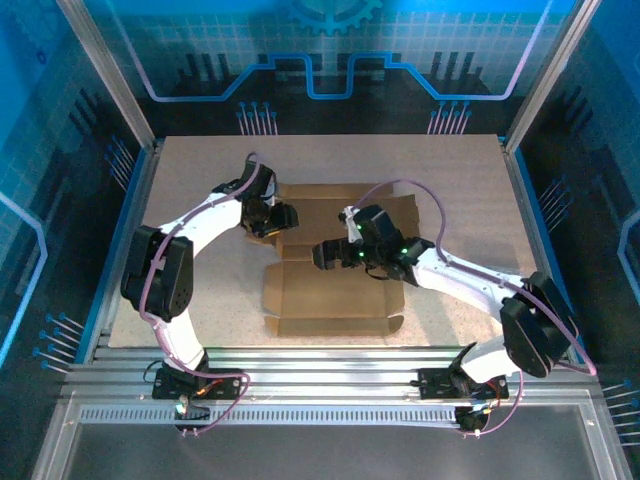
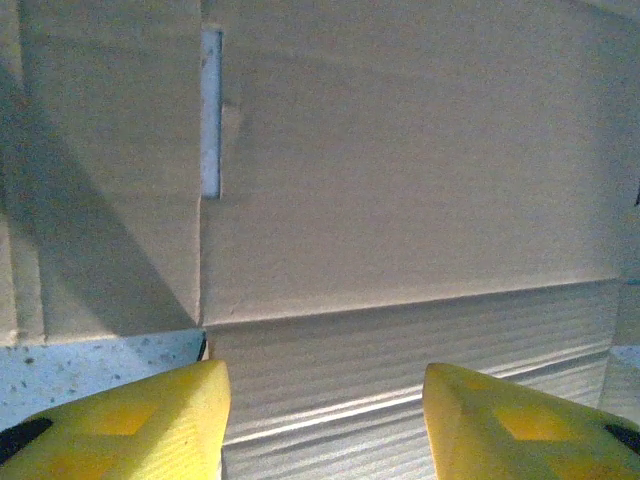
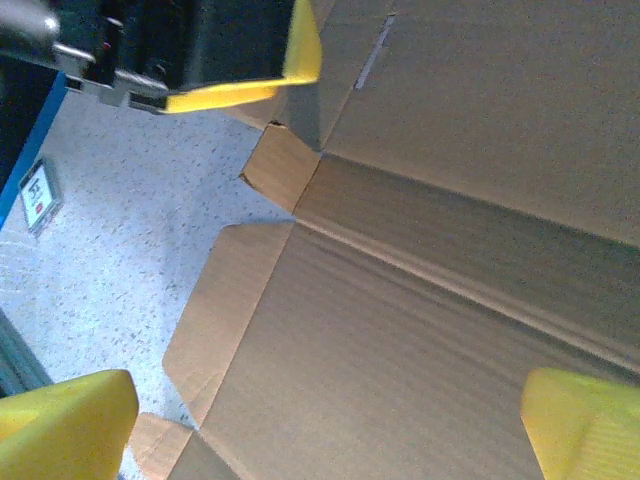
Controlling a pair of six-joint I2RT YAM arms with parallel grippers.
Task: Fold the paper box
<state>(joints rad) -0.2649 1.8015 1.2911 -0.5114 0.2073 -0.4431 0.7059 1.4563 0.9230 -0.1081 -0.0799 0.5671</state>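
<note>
**Two arms over a flat cardboard sheet**

The paper box (image 1: 330,300) lies unfolded in the middle of the counter (image 1: 200,180), flaps spread, with a narrow slot (image 2: 211,110) cut in one panel. At its far-left corner the left jaws stand apart, yellow fingers (image 2: 130,420) above a creased panel, pinching nothing. Over the sheet's middle the right jaws are spread wide, fingers (image 3: 70,425) above bare cardboard.

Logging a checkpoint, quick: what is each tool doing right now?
Left tool: open over the flat brown cardboard box sheet, nothing visibly pinched.
Right tool: open wide, holding nothing.
</note>
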